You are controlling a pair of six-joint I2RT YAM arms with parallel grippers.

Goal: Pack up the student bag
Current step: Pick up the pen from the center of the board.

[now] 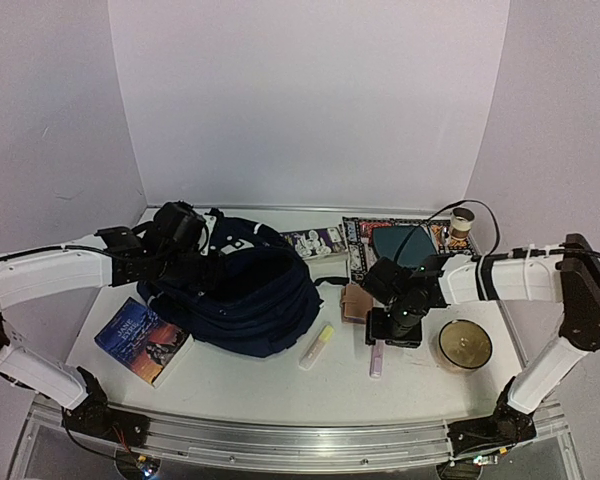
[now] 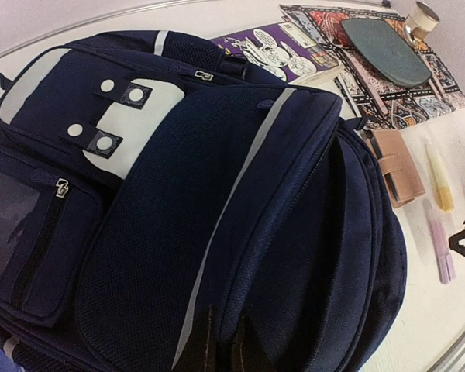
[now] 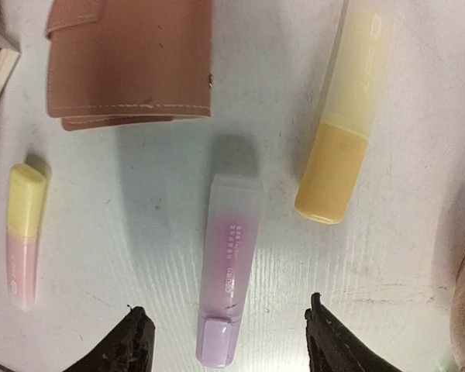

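Student bag (image 1: 235, 295), overhead view: location? — CLERK

Centre-left of the frame, lying on the table (image 1: 240, 385); it is the largest lot. You have a paperback (image 1: 142, 340) just beside it at lower left and a purple comic (image 1: 315, 240) at its upper right edge. Beyond the comic is a patterned mat (image 1: 360, 255) carrying a teal plate (image 1: 400, 243). Right of the bag: brown wallet (image 1: 355, 300), small yellow-capped marker (image 1: 317, 347), purple highlighter (image 1: 377, 358), round brownish bowl (image 1: 465, 345). Your right gripper (image 1: 390, 338) hangs over the highlighter's upper end. — CHECKER

Left wrist view? — CLERK

The bag fills the frame, navy, with white patches (image 2: 132, 124) at upper left and a white stripe (image 2: 232, 194) running diagonally through the centre. Your left gripper (image 2: 225, 349) sits at bottom centre. Its fingers (image 2: 205, 345) are close together against the fabric; you cannot tell whether they pinch it. The wallet and two pens lie along the right edge, the mat at upper right. — CHECKER

Right wrist view? — CLERK

Your right gripper is spread wide and holds nothing. Its tips sit at the bottom of the frame, one on each side of the purple highlighter's cap end and apart from it. The wallet is at upper left. A yellow highlighter (image 3: 337, 155) with an orange end is at upper right, and the small marker is at the left edge. — CHECKER
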